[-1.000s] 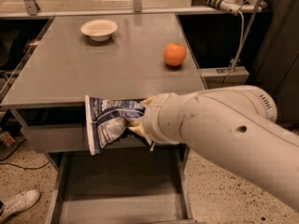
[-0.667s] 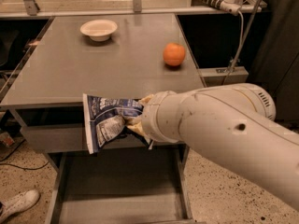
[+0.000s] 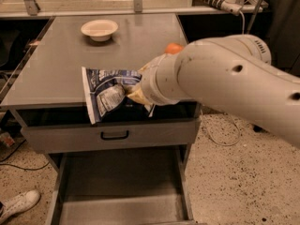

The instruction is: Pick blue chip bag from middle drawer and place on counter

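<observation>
The blue chip bag [image 3: 104,95], crumpled dark blue and white foil, hangs in my gripper [image 3: 132,92], which is shut on its right end. The bag is over the front edge of the grey counter [image 3: 61,64], its lower corner dipping below the edge. My white arm [image 3: 225,78] reaches in from the right. The middle drawer [image 3: 122,182] stands pulled out below, and its grey floor shows bare.
A white bowl [image 3: 99,29] sits at the back of the counter. An orange fruit [image 3: 173,47] peeks out behind my arm. A shut drawer front with a black handle [image 3: 115,135] lies under the counter edge. A white shoe [image 3: 18,204] is on the floor at left.
My gripper has lifted the bag upward, from in front of the drawer face to the level of the counter's front edge.
</observation>
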You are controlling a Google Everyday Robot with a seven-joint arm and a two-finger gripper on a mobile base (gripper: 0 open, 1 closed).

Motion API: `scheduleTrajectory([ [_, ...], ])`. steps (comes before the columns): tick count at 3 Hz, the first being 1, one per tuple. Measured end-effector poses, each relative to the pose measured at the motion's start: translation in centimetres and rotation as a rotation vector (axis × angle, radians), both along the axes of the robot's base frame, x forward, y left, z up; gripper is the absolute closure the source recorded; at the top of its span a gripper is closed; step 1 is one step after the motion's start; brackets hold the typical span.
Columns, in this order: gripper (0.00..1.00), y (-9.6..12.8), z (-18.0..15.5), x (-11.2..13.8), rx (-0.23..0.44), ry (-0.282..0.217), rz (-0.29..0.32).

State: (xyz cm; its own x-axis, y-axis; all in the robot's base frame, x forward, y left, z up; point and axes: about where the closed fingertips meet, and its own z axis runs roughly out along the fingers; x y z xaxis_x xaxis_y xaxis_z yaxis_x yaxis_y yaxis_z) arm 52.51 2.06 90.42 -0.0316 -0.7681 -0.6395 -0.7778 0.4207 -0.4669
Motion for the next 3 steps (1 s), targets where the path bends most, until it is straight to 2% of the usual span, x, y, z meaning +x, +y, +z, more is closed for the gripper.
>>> scheduleTrajectory([
  [2,1.0,0.3,0.5,0.9,0.022,-0.001,0.003],
  [3,1.0,2.1,1.4,4.5,0.063,-0.004,0.038],
])
